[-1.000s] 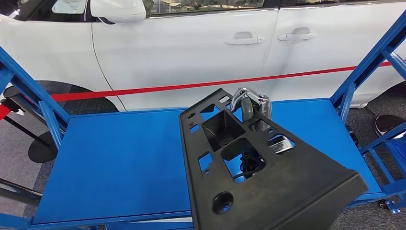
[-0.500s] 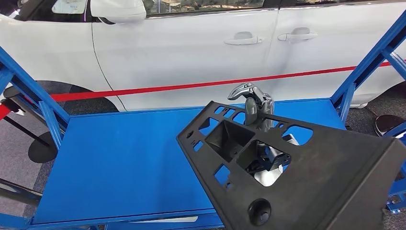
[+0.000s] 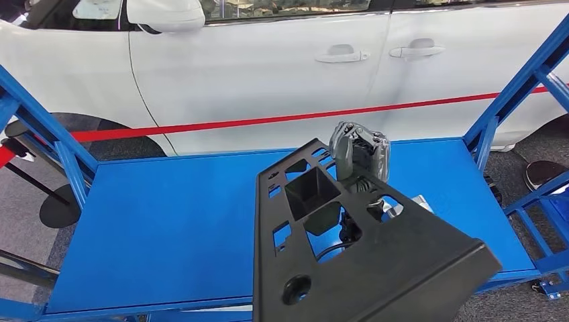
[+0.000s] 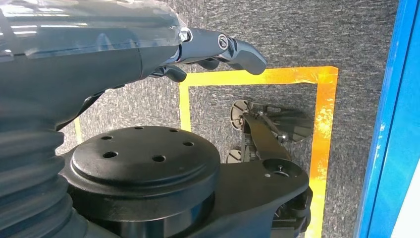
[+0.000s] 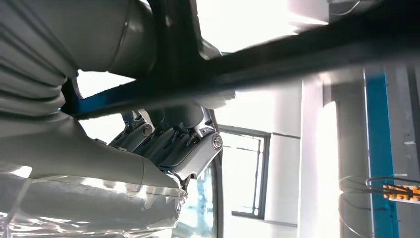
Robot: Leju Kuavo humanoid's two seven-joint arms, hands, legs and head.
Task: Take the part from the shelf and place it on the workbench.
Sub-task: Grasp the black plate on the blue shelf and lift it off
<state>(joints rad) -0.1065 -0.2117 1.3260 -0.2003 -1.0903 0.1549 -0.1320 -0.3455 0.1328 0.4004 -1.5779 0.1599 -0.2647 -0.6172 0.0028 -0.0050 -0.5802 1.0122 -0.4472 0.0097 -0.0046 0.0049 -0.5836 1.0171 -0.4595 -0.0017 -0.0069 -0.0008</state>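
I see the part (image 3: 376, 261), a flat black plastic panel pierced with many cut-outs: small slots along one edge, two deep square pockets near its middle, and a round hole close to my end. It is tilted, its near end higher, held above the blue desk (image 3: 168, 228) rather than lying on it. My right hand's fingers (image 3: 362, 151) curl over its far edge.

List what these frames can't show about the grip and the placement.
- Right hand: head view shows fingers over the black part's far edge; the part hides the palm.
- Part's near end: cut off by frame edge.
- Contact with blue workbench: hidden beneath the part.
- Right wrist view: glare, blurred.
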